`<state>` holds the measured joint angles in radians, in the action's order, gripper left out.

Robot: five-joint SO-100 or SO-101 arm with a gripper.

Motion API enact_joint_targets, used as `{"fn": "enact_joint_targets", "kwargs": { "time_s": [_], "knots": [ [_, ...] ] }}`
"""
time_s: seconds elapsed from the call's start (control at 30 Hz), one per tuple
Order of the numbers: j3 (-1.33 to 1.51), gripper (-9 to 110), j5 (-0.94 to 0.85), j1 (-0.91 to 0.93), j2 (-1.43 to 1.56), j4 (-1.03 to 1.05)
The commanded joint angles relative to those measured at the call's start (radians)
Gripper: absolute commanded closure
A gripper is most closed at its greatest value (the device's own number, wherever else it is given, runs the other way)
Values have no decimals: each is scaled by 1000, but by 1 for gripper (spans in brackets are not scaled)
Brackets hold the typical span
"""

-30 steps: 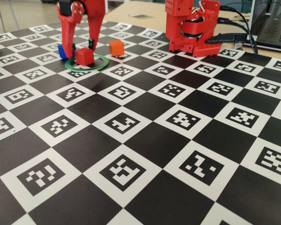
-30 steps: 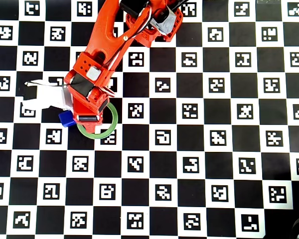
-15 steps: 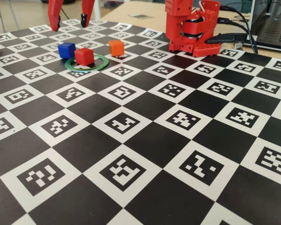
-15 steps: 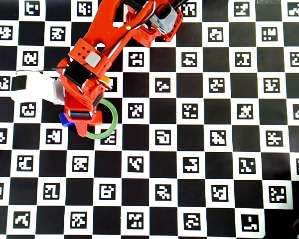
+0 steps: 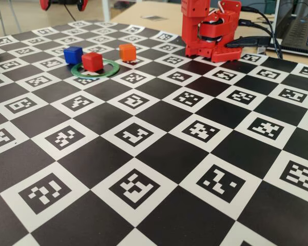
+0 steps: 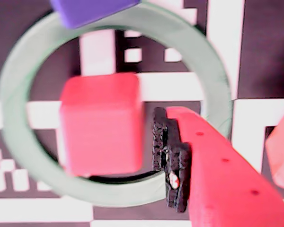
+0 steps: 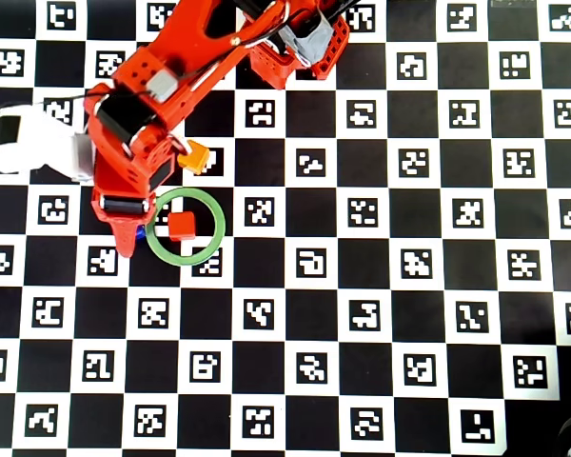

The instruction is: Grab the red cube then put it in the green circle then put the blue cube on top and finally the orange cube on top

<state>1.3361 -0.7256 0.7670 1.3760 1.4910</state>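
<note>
Red cube sits (seemingly centred) inside green circle.

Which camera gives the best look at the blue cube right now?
The fixed view: the blue cube sits whole and unobstructed beside the green circle. The wrist view cuts it off at the top edge, and overhead only a sliver shows under the arm.

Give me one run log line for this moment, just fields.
stage: red cube placed inside green circle | gripper: raised, holding nothing | blue cube: on mat beside ring, unstacked | orange cube: on mat, unstacked
</note>
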Motion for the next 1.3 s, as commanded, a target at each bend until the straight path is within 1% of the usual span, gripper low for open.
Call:
{"fn": "enact_joint_targets", "kwargs": {
  "time_s": [0.0,0.3,0.5,0.97,1.27],
  "knots": [
    [-84,61,-20,23,-12,-26],
    [-67,61,-37,41,-120,-110],
    [32,60,-37,41,-130,-221],
    [173,60,-31,31,-163,-371],
    [189,60,-26,29,-172,-399]
  ]
}}
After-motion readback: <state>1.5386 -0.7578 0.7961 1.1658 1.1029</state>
